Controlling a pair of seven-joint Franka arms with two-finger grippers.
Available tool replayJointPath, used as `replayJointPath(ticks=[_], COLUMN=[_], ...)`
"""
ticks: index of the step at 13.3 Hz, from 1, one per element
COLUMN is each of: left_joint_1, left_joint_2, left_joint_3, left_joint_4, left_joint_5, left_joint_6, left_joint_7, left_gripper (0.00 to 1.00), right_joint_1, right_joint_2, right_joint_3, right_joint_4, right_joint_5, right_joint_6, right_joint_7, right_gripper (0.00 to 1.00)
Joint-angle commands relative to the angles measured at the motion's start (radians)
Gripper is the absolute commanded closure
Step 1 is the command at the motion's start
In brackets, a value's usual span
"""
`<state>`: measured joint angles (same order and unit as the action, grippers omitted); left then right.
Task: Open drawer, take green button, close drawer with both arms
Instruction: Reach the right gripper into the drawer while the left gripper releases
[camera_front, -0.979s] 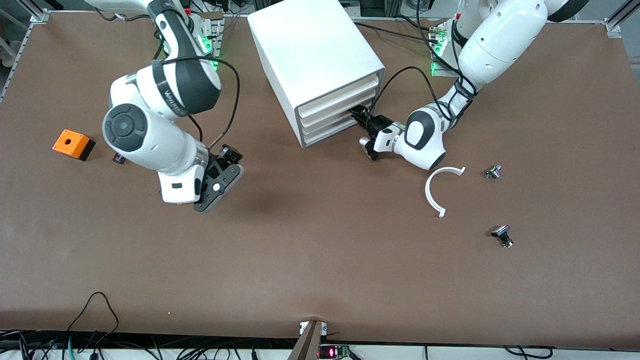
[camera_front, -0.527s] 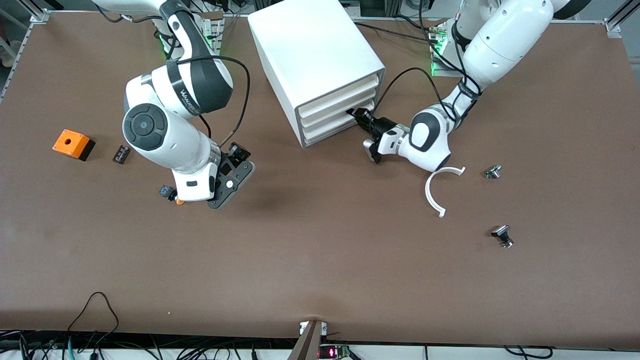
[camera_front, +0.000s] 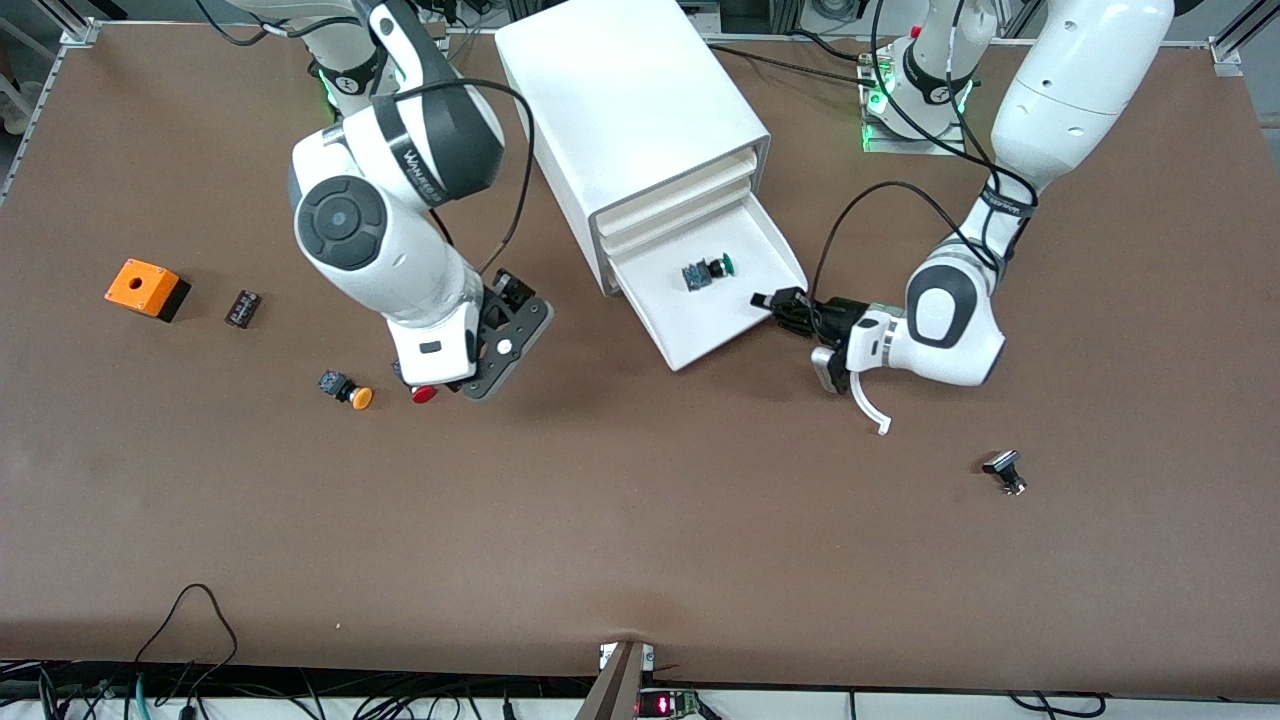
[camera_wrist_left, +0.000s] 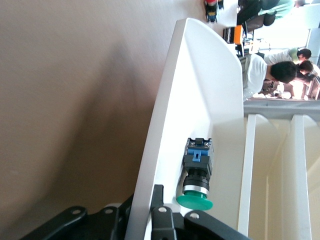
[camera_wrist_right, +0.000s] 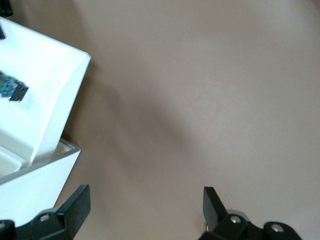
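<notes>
In the front view, the drawer (camera_front: 715, 300) was seen pulled well out of the cabinet (camera_front: 640, 120), with the button (camera_front: 707, 271) lying on its side on the tray floor, its green cap turned toward the left arm's end of the table. The left gripper (camera_front: 783, 304) was clamped on the drawer's front rim at the corner toward the left arm's end. The right gripper (camera_front: 505, 335) was held over bare table beside the drawer, toward the right arm's end; it was judged the free one for the pick.

In the left wrist view, the button (camera_wrist_left: 196, 175) was shown just inside the gripped wall, its long axis running along that wall.

In the right wrist view, the fingers (camera_wrist_right: 75, 205) were spread wide with nothing between them, and the drawer (camera_wrist_right: 45, 105) was seen off to one side.
</notes>
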<state>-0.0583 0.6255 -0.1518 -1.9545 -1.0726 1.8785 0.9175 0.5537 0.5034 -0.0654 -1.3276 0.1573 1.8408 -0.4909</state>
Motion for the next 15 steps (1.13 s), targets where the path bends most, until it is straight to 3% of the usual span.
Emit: replayJointPath(ticks=[1, 2, 3, 7, 10, 13, 15], left_joint_1=[-0.018, -0.018, -0.012, -0.005, -0.006, 0.027, 0.063], left_joint_2=[0.014, 0.013, 0.005, -0.036, -0.104, -0.187, -0.257], left_joint_3=[0.015, 0.015, 0.014, 0.014, 0.015, 0.014, 0.014], left_joint_4=[0.034, 0.034, 0.034, 0.032, 0.035, 0.034, 0.035], left_joint_5=[-0.003, -0.009, -0.015, -0.017, 0.017, 0.176, 0.220], left_joint_6=[0.126, 0.126, 0.128, 0.143, 0.283, 0.399, 0.459], left_joint_7=[-0.019, -0.014, -0.014, -0.017, -0.026, -0.028, -0.028], left_gripper=[0.78, 0.33, 0.00, 0.00, 0.00, 0.00, 0.00], right_joint_1=[0.034, 0.057, 0.080, 0.170, 0.180, 0.221, 0.251], right_joint_2=[0.056, 0.066, 0.078, 0.113, 0.148, 0.171, 0.185], right_joint_3=[-0.004, -0.002, -0.002, -0.002, 0.071, 0.076, 0.076], right_joint_4=[0.082, 0.096, 0.099, 0.120, 0.157, 0.160, 0.166], right_joint_5=[-0.002, -0.002, -0.001, -0.001, -0.004, -0.009, -0.027], right_joint_6=[0.000, 0.006, 0.020, 0.058, 0.041, 0.049, 0.044], right_joint_7=[-0.031, -0.044, -0.057, -0.058, -0.061, -0.153, -0.230], right_gripper=[0.00, 0.00, 0.00, 0.00, 0.00, 0.00, 0.00])
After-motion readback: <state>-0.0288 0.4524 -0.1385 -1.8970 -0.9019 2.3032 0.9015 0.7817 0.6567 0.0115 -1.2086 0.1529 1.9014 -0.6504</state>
